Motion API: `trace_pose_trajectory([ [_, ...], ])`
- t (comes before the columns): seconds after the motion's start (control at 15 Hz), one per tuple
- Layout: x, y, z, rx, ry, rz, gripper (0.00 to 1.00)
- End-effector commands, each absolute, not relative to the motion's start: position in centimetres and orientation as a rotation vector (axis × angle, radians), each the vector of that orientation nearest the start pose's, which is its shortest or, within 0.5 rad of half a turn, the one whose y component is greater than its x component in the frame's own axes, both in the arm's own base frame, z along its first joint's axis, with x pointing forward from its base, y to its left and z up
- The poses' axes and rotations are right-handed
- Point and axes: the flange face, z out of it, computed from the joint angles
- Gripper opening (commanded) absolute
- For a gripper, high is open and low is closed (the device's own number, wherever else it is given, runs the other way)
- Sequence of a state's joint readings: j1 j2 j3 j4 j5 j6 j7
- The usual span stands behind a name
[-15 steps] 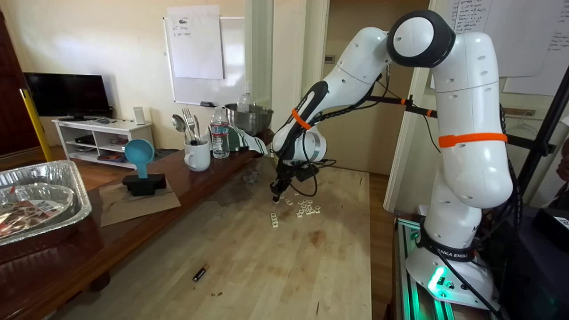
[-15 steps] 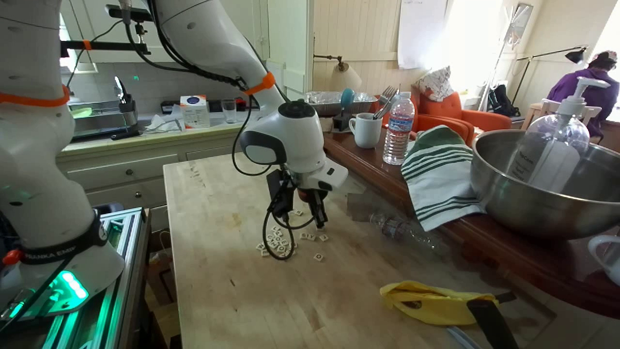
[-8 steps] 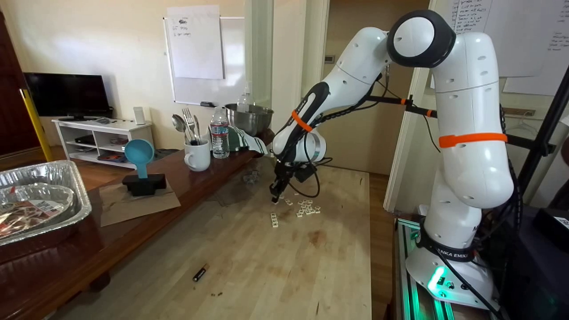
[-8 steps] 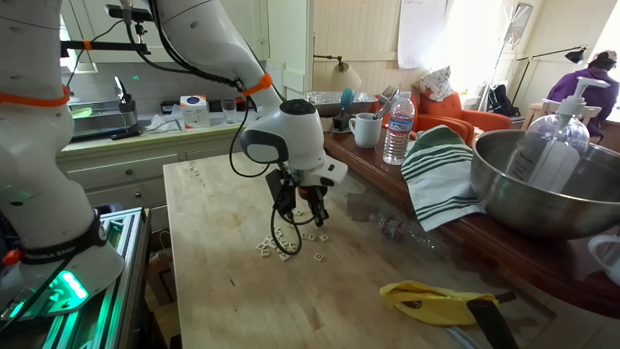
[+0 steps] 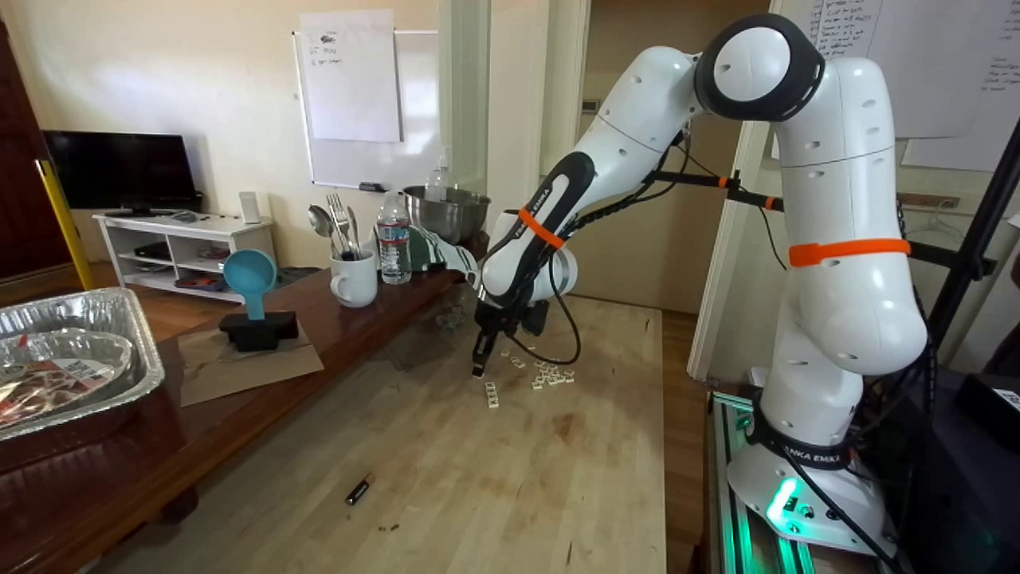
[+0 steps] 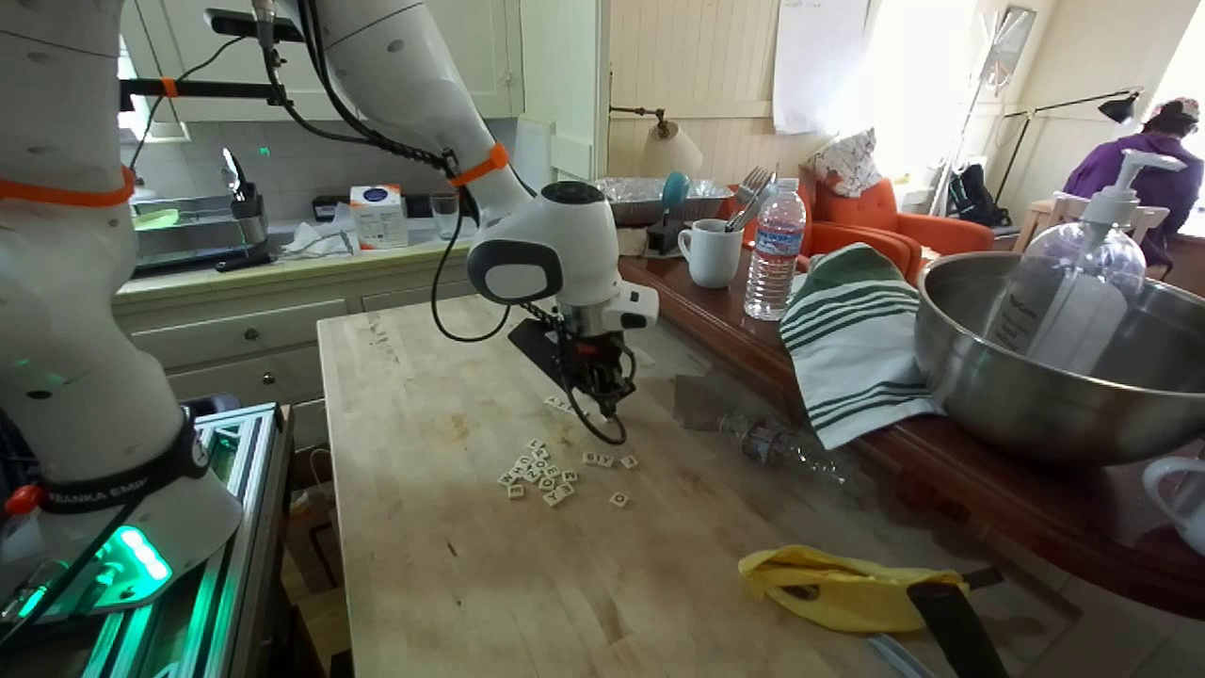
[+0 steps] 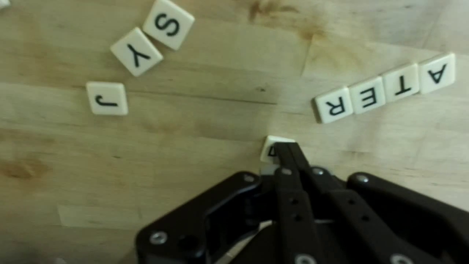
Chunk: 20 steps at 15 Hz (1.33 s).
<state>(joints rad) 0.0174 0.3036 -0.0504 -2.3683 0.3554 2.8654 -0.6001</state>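
Observation:
My gripper (image 7: 287, 145) is shut in the wrist view, with its fingertips together over a white letter tile (image 7: 268, 149). The fingers hide most of that tile's letter; I cannot tell how hard they touch it. In an exterior view the gripper (image 5: 478, 373) reaches down to the table top (image 5: 478, 478). In an exterior view its tips show below the wrist, near the cable. A row of tiles, R, E, T, A (image 7: 366, 97), lies close by in the wrist view. Loose tiles J (image 7: 107, 98), Y (image 7: 136, 52) and S (image 7: 168, 25) lie farther off.
A cluster of tiles (image 5: 551, 375) lies beside the gripper. A battery (image 5: 359, 489) lies on the table. A raised brown counter (image 5: 343, 327) bears a mug (image 5: 353, 281) and a water bottle (image 5: 394, 247). A yellow pouch (image 6: 838, 593) and a steel bowl (image 6: 1017, 395) are farther off.
The gripper has moved a little toward the tile row and the wrist has turned. A white speck at its tips has shifted with it. The cable loop has swung.

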Motion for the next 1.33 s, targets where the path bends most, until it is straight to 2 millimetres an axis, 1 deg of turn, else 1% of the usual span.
trace_pose_trajectory([
  [0.0, 52.5, -0.4, 19.4, -3.032, -0.59, -0.278, 0.0],
  [0.2, 52.3, 1.9, 19.3, -2.991, -0.795, -0.244, 0.0],
  [0.53, 51.2, 3.9, 19.1, -2.886, -1.095, -0.19, 0.0],
  [0.73, 50.0, 4.5, 18.9, -2.806, -1.243, -0.156, 0.0],
  [1.13, 47.4, 4.7, 18.9, -2.66, -1.524, -0.07, 0.0],
  [1.27, 46.7, 4.7, 18.9, -2.617, -1.593, -0.025, 0.0],
])
